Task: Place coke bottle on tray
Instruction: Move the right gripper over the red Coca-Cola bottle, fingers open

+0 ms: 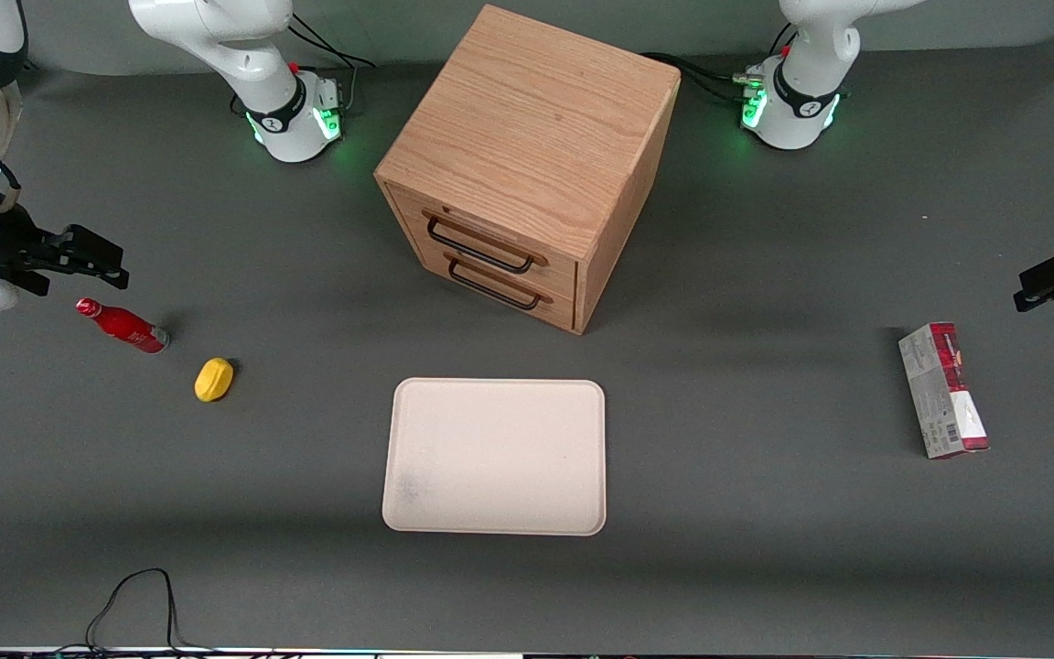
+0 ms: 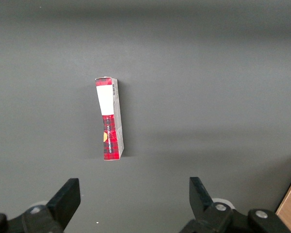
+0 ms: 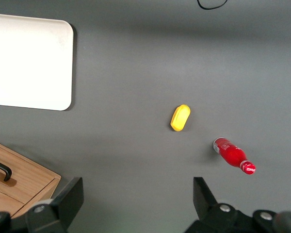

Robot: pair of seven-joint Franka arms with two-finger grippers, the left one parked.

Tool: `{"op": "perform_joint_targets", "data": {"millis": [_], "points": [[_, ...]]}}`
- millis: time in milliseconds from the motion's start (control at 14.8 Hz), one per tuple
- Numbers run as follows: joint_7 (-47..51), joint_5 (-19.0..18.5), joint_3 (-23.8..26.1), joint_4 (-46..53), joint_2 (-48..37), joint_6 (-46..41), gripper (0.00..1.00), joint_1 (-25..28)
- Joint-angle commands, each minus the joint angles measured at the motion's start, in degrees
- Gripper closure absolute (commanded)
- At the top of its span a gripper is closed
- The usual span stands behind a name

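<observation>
The right arm's jaws (image 1: 92, 261) hang spread wide and empty high above the surface (image 1: 765, 567). The coke bottle lies flat well below them, cap pointing toward the working arm's end, well apart from the tray (image 1: 417, 439), with a yellow lemon-like lump (image 1: 214, 379) between.

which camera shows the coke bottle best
The right wrist view: the coke bottle lies on its side, whole, well below the open tool. The front view shows it smaller; the left wrist view misses it.
</observation>
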Motion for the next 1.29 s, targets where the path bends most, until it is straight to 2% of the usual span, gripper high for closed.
{"op": "perform_joint_targets", "data": {"millis": [0, 338, 474, 609, 880, 1218], "points": [[1.01, 1.00, -0.83, -0.15, -0.18, -0.08, 0.00, -0.18], [0.31, 0.13, -2.23, -3.90, 0.26, -0.87, 0.00, -0.44], [-3.45, -2.05, -5.83, -8.74, -0.44, 0.35, 0.00, -0.18], [-11.61, -2.07, -10.57, -12.07, -0.44, 2.28, 0.00, -0.18], [-19.89, -2.15, -15.86, -29.46, -5.36, 20.01, 0.00, 0.00], [-29.13, -2.24, -21.40, -40.90, -5.54, 35.30, 0.00, 0.00]]}}
